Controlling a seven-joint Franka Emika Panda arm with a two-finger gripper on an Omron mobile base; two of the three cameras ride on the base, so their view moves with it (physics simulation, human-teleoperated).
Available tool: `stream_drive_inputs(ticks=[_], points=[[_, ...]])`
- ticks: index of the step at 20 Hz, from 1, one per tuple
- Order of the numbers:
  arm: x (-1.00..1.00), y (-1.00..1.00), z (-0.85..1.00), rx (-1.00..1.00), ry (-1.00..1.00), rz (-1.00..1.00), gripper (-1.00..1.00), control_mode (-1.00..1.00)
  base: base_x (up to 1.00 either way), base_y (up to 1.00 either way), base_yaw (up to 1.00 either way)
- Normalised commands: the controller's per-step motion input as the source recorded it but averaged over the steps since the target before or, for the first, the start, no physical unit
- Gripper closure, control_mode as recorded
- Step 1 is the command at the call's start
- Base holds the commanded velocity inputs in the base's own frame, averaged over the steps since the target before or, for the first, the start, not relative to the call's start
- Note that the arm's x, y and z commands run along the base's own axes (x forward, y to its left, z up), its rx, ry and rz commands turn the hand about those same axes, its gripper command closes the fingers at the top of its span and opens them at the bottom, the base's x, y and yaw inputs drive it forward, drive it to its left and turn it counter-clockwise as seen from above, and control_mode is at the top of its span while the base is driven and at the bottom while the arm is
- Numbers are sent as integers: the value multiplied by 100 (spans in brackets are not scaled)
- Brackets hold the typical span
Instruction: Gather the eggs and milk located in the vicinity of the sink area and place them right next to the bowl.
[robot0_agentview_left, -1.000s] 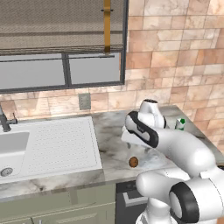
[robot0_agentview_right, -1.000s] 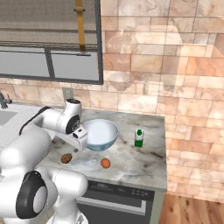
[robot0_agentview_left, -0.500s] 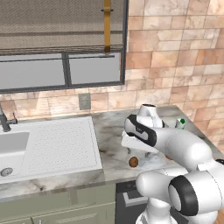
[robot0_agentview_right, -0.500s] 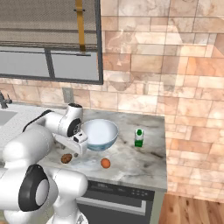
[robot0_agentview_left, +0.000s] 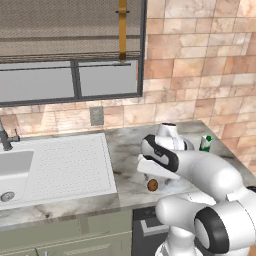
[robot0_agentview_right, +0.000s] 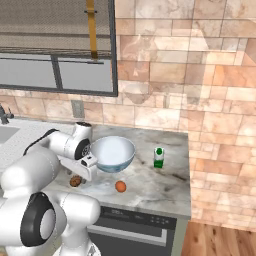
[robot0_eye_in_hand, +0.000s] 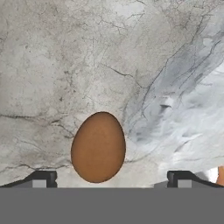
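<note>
Claw (robot0_eye_in_hand: 109, 178) spread wide over the counter (robot0_eye_in_hand: 65, 57); dark brown egg (robot0_eye_in_hand: 98, 147) just ahead, nearer one fingertip. Judgement: centre it before closing, gently.

Dark brown egg (robot0_eye_in_hand: 98, 147): smooth, matt shell with faint speckling, lying on a marble-patterned stone counter (robot0_eye_in_hand: 87, 65) veined in grey. Bowl (robot0_agentview_right: 112, 153): glossy pale blue-white glaze. Sink unit (robot0_agentview_left: 55, 167): smooth white surface with a dotted drainboard, set below a rough-looking tan stone-tile wall (robot0_agentview_left: 200, 60).
</note>
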Motion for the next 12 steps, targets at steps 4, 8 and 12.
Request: stream_drive_inputs(ticks=[4, 8, 12], points=[[3, 0, -23, 0, 0, 0, -100, -100, 0, 0, 0], [11, 0, -32, 0, 0, 0, -100, -100, 0, 0, 0], [5, 0, -13, 0, 0, 0, -100, -100, 0, 0, 0]])
